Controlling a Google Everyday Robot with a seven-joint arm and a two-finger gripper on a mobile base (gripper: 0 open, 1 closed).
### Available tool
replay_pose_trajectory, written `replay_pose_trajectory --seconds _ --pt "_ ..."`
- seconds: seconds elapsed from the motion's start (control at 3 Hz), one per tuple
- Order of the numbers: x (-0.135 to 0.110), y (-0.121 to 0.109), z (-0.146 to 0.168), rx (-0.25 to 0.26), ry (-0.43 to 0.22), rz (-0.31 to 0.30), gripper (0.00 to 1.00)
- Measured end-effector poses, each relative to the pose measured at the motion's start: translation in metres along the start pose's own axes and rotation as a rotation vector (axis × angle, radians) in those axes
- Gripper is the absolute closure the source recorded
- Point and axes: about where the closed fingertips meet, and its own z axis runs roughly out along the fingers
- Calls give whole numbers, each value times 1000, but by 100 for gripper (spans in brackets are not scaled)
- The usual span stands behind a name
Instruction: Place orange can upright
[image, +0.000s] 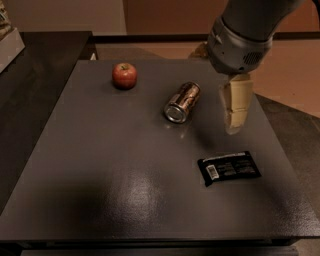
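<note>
Orange can (182, 102) lies on its side near the centre of the table (100, 190). End effector (234, 125) hangs to its right, apart from it (wide or narrow: cannot tell). Approach step, I judge; next move calls for closing left onto the can's body.

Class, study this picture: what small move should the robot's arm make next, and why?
Probably shift the gripper sideways, toward the orange can. The can lies on its side on the dark table, one silver end facing the camera; the gripper hangs beside it, on the side away from the apple, not touching it. That gap must close before any grasp.
</note>
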Motion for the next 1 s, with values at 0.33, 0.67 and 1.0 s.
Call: replay_pose_trajectory --seconds 0.33,0.67,1.0 --pt "-20 -9 15 -27 7 -178 0" --pt "-37 -15 25 -38 31 -363 0" --pt "-41 -23 29 -42 72 -508 0"
